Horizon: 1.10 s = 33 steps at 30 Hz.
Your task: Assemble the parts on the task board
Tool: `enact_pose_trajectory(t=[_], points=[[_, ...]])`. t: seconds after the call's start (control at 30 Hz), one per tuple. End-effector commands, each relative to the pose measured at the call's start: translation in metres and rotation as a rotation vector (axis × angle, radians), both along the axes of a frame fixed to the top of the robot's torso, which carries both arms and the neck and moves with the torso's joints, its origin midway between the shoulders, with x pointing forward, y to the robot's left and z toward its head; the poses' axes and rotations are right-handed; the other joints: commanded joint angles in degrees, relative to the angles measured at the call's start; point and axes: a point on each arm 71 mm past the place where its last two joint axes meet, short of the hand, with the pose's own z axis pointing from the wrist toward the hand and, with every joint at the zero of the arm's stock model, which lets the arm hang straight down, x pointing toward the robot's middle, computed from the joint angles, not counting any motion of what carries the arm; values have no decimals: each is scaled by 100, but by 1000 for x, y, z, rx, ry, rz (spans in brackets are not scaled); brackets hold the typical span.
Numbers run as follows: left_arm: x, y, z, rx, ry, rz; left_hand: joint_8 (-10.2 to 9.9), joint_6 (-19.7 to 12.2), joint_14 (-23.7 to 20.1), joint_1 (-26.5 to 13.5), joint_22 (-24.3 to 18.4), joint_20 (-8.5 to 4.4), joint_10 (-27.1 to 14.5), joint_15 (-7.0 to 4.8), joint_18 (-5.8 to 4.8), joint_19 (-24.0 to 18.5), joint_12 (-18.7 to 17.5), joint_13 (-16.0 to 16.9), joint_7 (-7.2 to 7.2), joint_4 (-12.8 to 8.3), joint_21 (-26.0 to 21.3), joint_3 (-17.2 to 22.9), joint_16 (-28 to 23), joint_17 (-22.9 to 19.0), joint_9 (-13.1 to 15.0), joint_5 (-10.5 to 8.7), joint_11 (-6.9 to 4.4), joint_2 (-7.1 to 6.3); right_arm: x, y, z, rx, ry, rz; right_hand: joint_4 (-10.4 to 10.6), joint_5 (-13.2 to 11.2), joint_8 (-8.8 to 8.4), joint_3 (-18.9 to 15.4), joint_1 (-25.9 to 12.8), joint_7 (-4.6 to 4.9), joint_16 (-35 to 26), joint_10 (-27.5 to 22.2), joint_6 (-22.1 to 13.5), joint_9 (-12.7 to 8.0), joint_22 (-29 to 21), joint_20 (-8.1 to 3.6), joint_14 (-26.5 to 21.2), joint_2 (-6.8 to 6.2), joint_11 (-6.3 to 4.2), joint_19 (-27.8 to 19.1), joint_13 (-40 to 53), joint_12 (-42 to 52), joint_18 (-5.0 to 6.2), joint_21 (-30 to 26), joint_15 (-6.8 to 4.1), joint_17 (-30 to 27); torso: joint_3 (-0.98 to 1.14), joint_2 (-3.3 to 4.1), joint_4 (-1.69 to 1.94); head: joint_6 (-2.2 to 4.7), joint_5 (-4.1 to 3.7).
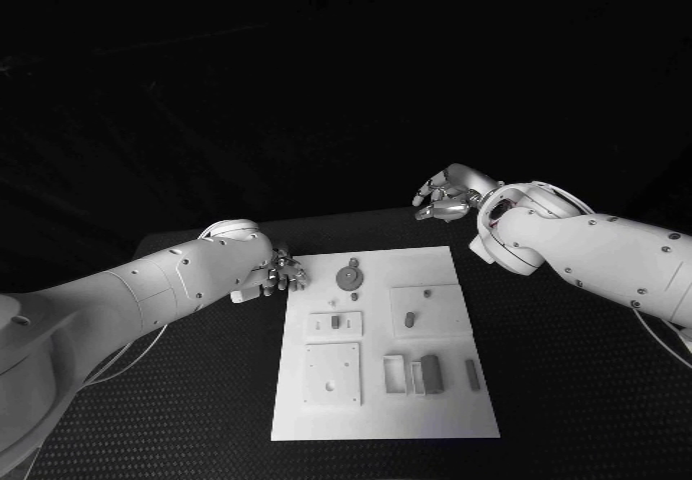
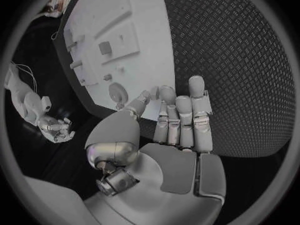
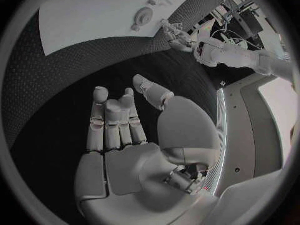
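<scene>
The white task board (image 1: 433,420) lies in the middle of the black table. On it are a round grey part (image 1: 349,274) near the far edge, small parts (image 1: 336,322) (image 1: 410,320) in raised plates, and upright bars (image 1: 428,370) (image 1: 473,372) nearer me. My left hand (image 1: 274,272) hovers beside the board's far left corner, fingers partly curled and holding nothing. The left wrist view has that hand (image 2: 178,120) just off the board (image 2: 144,15), close to the round part (image 2: 117,91). My right hand (image 1: 447,195) is raised beyond the far right corner, empty; its fingers (image 3: 112,120) are partly curled.
Black textured table mat (image 1: 173,400) surrounds the board on all sides. The right wrist view takes in the board (image 3: 81,20) and my left hand (image 3: 178,37) at its corner. My right hand (image 2: 56,127) appears at a distance in the left wrist view.
</scene>
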Motion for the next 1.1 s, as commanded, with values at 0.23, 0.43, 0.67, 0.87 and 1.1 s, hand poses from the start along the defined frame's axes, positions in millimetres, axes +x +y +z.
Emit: enact_pose_trajectory(t=[0.23,0.43,0.67,0.87,1.1], points=[[-1,-5,-2,-38,-2,3,41,-123,60,111,40,33,28,11,55,45,25,8,162,-122,-3,47,0,26,-34,45,51,227,0,2,0,-6,2,12,-10,-29,-30,-23,-21,43,22,-20,10,-8,88,8,-49,41,29,-37,7,-19,37,-36,1,-9,2,0,-4,-14,-2],[0,1,-1,-33,-11,28,158,50,117,590,79,13,103,-36,62,136,35,0,106,-10,25,648,28,55,-25,-162,-9,172,0,1,0,-3,-4,9,-10,-29,-30,-24,-22,43,23,-20,9,-8,88,8,-49,40,29,-38,7,-18,37,-36,1,-11,4,-2,-2,-16,3],[0,5,-2,-45,0,39,353,289,212,924,183,-22,233,-98,43,239,83,12,20,96,120,1113,99,105,74,-156,-78,101,0,1,0,-3,-5,8,-6,-31,-31,-29,-31,45,25,-20,7,-10,88,10,-50,36,31,-37,8,-18,37,-36,2,-14,1,1,-2,-25,-6],[-1,9,-2,-80,8,61,447,350,264,969,245,-52,302,-133,38,283,112,23,-19,111,170,1161,136,135,158,-157,-116,93,1,1,0,-3,-4,6,-2,-31,-32,-32,-39,45,28,-20,6,-10,88,11,-50,35,31,-36,8,-17,37,-35,3,-16,-2,2,0,-24,-6],[-13,15,-2,-183,62,106,475,366,279,963,265,-61,324,-142,35,295,122,27,-29,125,185,1161,147,145,186,-158,-125,95,0,-1,0,-3,-3,5,-1,-31,-32,-33,-42,46,29,-20,5,-11,88,11,-50,35,32,-36,9,-17,37,-35,3,-18,-2,-5,5,-24,-7]])
